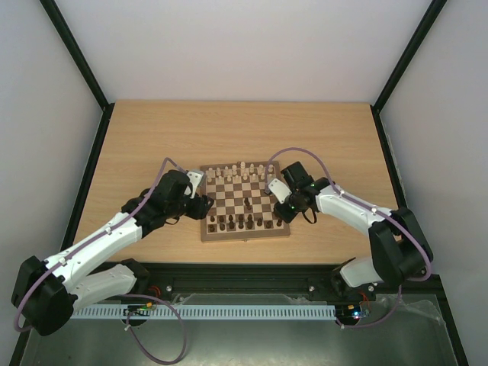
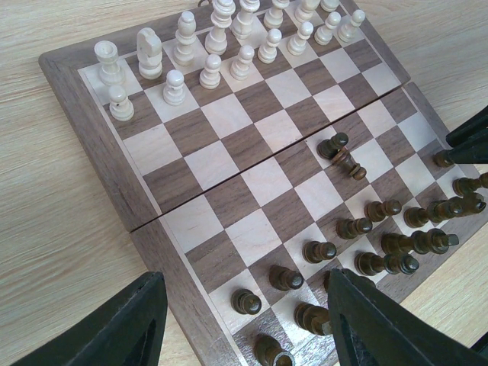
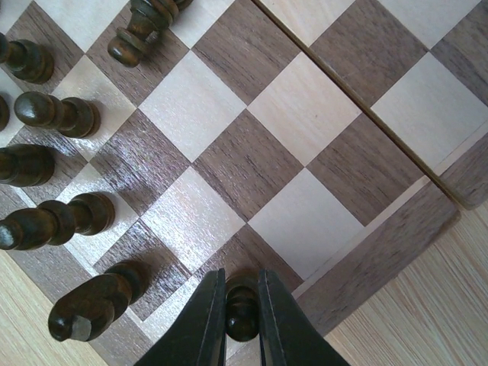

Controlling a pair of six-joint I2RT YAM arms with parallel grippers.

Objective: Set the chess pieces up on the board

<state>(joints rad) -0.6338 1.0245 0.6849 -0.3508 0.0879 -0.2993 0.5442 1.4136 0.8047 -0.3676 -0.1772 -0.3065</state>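
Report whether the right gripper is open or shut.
Shut: the right gripper pinches a dark piece, with no gap on either side.

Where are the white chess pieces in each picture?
Top external: the white pieces stand in rows along the far edge of the board.
Left wrist: they fill the top of the picture, in two rows.
Right wrist: not in it.
Shared landmark: the dark pieces, at the board's near edge, lower right and along the left side.
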